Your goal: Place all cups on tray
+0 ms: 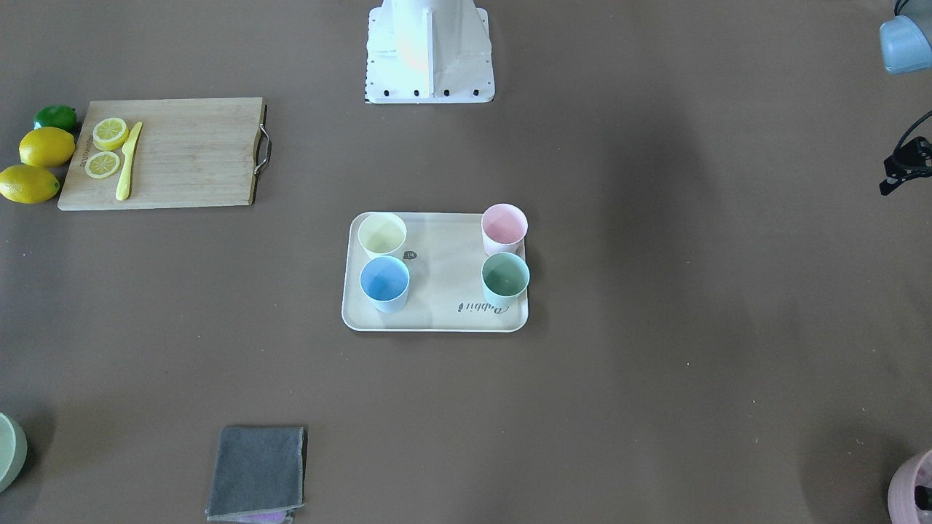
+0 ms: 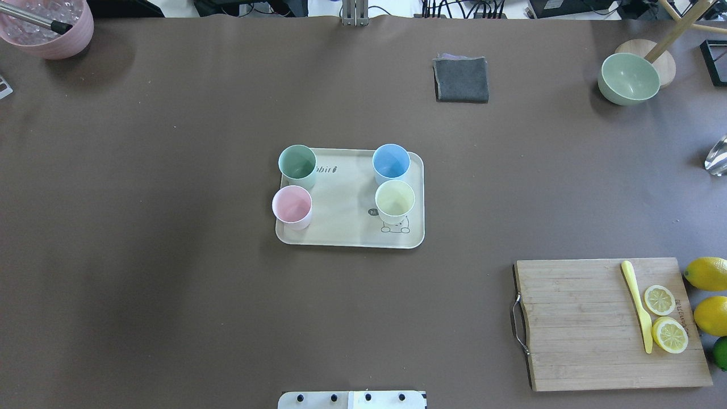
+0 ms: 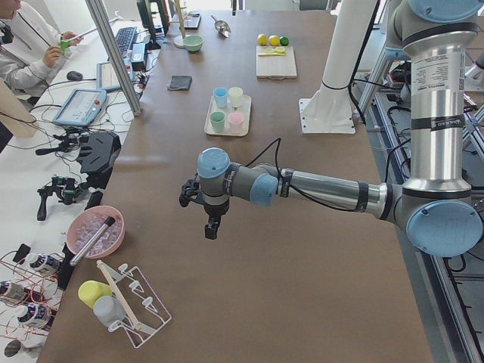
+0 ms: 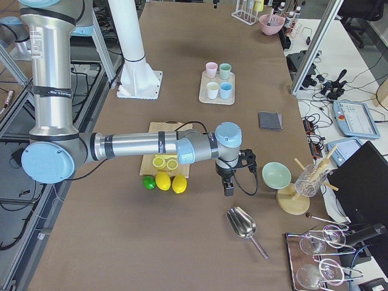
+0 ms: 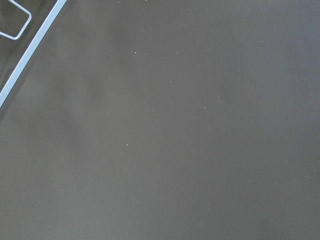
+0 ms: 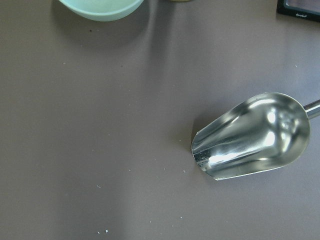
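Note:
The cream tray [image 2: 346,193] lies at the table's middle. Four cups stand upright on it: mint green [image 2: 297,162], pink [image 2: 292,204], light blue [image 2: 391,161] and pale yellow [image 2: 395,198]. In the front-facing view the tray [image 1: 444,269] holds the same cups. My left gripper [image 3: 212,227] hangs over bare table far from the tray, toward the table's left end; a dark part of it shows at the front-facing view's edge [image 1: 903,167]. My right gripper [image 4: 228,188] hangs near the lemons, far from the tray. I cannot tell whether either is open or shut.
A bamboo cutting board [image 2: 579,324] with a yellow knife and lemon slices lies at the near right, lemons beside it. A grey cloth [image 2: 461,78], a green bowl [image 2: 629,76] and a mauve pot [image 2: 45,25] sit at the far edge. A metal scoop [image 6: 250,135] lies under the right wrist.

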{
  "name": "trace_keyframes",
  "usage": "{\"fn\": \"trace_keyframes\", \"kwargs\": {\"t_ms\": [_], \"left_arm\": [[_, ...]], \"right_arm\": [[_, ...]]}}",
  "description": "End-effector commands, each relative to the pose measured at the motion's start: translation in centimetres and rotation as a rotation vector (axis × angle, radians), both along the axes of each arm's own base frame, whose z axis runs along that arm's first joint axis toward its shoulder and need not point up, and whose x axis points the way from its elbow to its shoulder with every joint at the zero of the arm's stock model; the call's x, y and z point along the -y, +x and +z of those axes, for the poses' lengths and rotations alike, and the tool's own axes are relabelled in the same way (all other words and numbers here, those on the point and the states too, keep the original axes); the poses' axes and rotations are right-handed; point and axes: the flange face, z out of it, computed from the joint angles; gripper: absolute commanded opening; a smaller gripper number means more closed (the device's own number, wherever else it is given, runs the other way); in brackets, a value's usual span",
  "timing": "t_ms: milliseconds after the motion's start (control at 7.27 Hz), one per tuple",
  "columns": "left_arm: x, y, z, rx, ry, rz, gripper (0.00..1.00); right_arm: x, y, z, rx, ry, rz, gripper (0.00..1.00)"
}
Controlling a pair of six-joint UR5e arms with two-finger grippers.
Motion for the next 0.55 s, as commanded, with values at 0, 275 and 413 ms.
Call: {"fn": "trace_keyframes", "kwargs": {"t_ms": [0,275,413], "left_arm": [[-0.1,-0.2,-0.9,-0.004,0.017,-0.004,0.98],[0.0,-0.2,-1.9,-0.008,0.037,-0.004,0.98],[0.1,-0.2,-1.7,-0.008,0.034,-0.004,0.97]], "right_arm": [[-0.9,-0.3,1.0,0.05,0.002,-0.014,1.0],[-1.2,-0.6,1.4,0.098,-0.015,-0.028,1.0],[-1.2,-0.6,1.6,0.095,-0.016,-0.028,1.0]]}}
